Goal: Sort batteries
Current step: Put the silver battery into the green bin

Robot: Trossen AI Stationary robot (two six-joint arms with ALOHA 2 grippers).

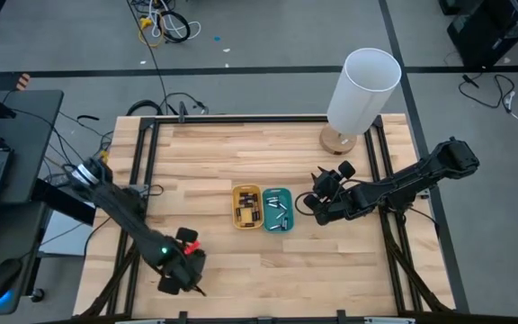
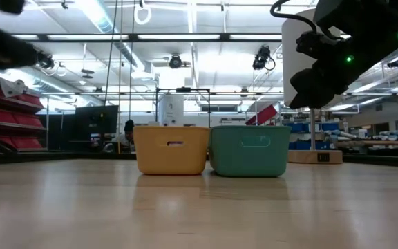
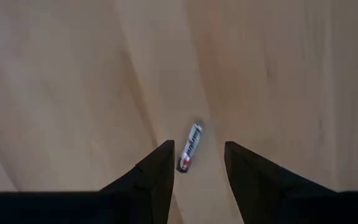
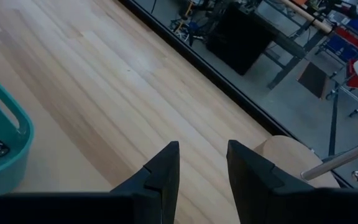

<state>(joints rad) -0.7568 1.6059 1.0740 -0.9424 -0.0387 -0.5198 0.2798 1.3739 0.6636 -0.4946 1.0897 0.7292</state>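
Our left gripper hangs over a battery lying on the table, fingers apart and empty. It looks small, hard and smooth (it may roll), so we should pinch its middle. Our right gripper waits open by the teal tray.

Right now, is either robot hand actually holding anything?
No. The left hand is open over a loose battery lying on the table, not gripping it. The right hand is open and empty.

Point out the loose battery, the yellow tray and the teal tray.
battery (image 3: 189, 147): left wrist view, middle of its body.
yellow tray (image 2: 171, 149): low view, front wall.
teal tray (image 2: 249, 151): low view, front wall.
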